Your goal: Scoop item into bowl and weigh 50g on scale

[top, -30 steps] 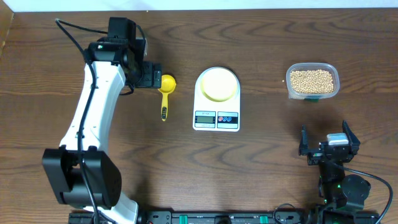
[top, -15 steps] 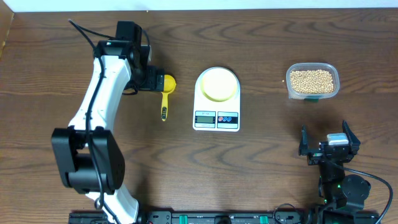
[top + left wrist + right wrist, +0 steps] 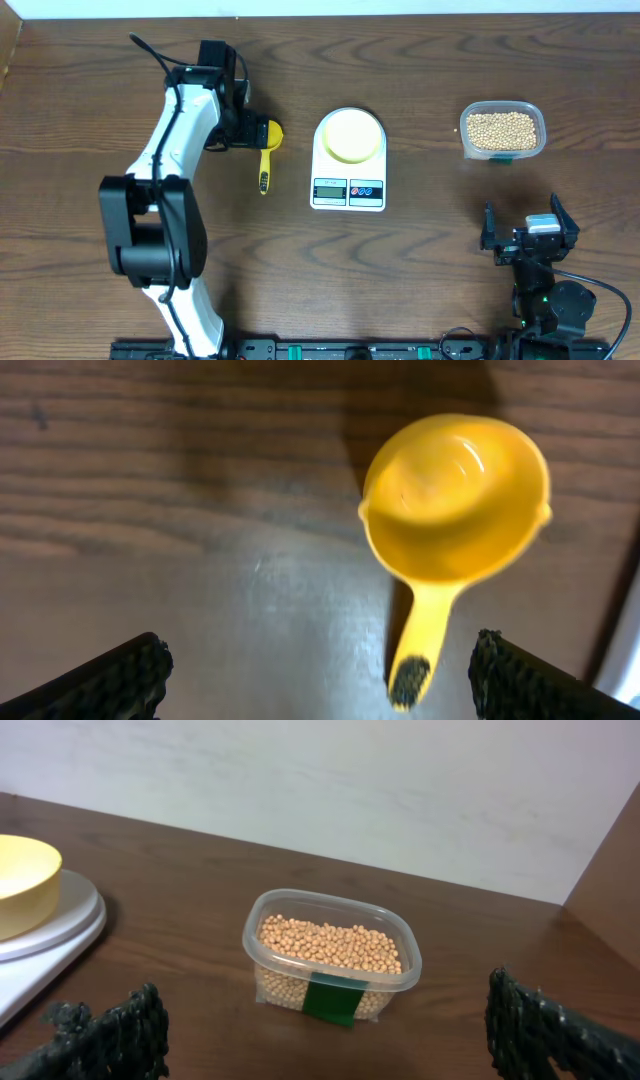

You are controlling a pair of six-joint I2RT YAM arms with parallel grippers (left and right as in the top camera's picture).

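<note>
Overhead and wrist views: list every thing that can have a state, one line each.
white flat digital scale: display unreadable
small round pale-yellow bowl: on the scale, empty
bright yellow plastic scoop: lying flat, cup up, empty
clear plastic tub: lidless, nearly full
small tan beans: in the tub
left fingers: open, over the scoop, holding nothing
right fingers: open, holding nothing

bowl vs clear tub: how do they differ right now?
Bowl is round, opaque pale yellow; tub is clear, rounded-rectangular. Bowl looks empty; tub is full of beans. Bowl sits on the scale; tub sits on the table. Both upright, open-topped.
</note>
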